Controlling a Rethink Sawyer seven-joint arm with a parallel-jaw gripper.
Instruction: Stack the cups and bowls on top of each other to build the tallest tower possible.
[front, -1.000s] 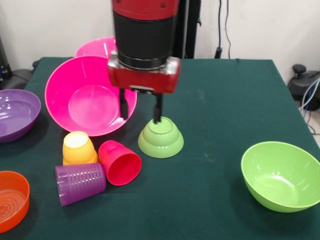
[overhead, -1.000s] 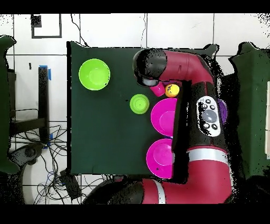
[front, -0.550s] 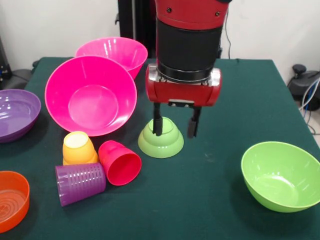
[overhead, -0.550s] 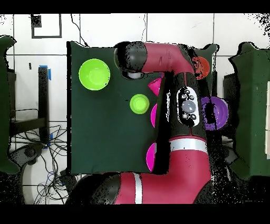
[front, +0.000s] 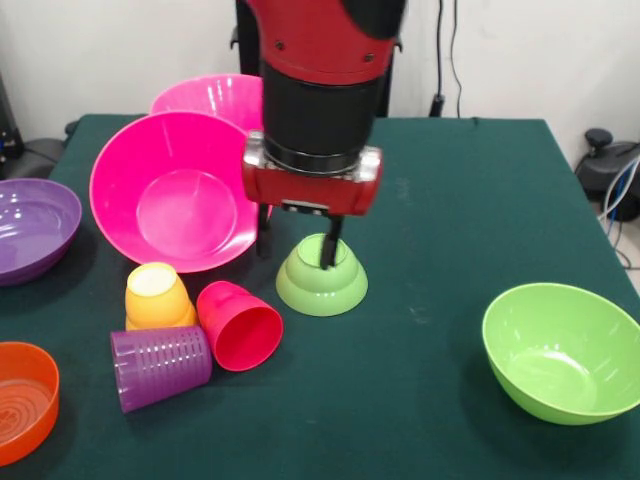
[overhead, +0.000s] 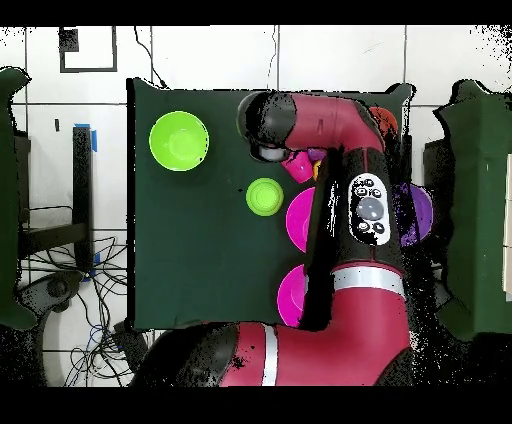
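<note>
Step in hand (est.): lining up a pick on the small green bowl (front: 321, 277), no tower begun yet. Gripper (front: 296, 243) hangs in front of it, fingers (front: 327, 250) apart and empty; one finger in front of the bowl's upturned base, the other off to its side toward the pink bowl (front: 180, 190). Next move needs: re-centre so the fingers straddle the bowl's top step, then lower and close; smooth plastic, may slip. Stock, all glossy moulded plastic on green cloth surface (front: 450, 200): small green bowl, inverted, stepped dome, mid-surface; 2 lg hot pink bowls, deep, round, front one tilted, second pink bowl (front: 215, 95) behind it; lime green bowl (front: 560, 350) upright, well apart at one side; purple bowl (front: 30, 228) wide, at edge; orange bowl (front: 22, 398) shallow, ringed floor. Cups clustered near the pink bowl: yellow-orange cup (front: 157, 296) inverted, stepped; red cup (front: 240, 325) on its side, smooth; purple cup (front: 160, 366) on its side, ridged, translucent. Small blue bowl: not seen.
</note>
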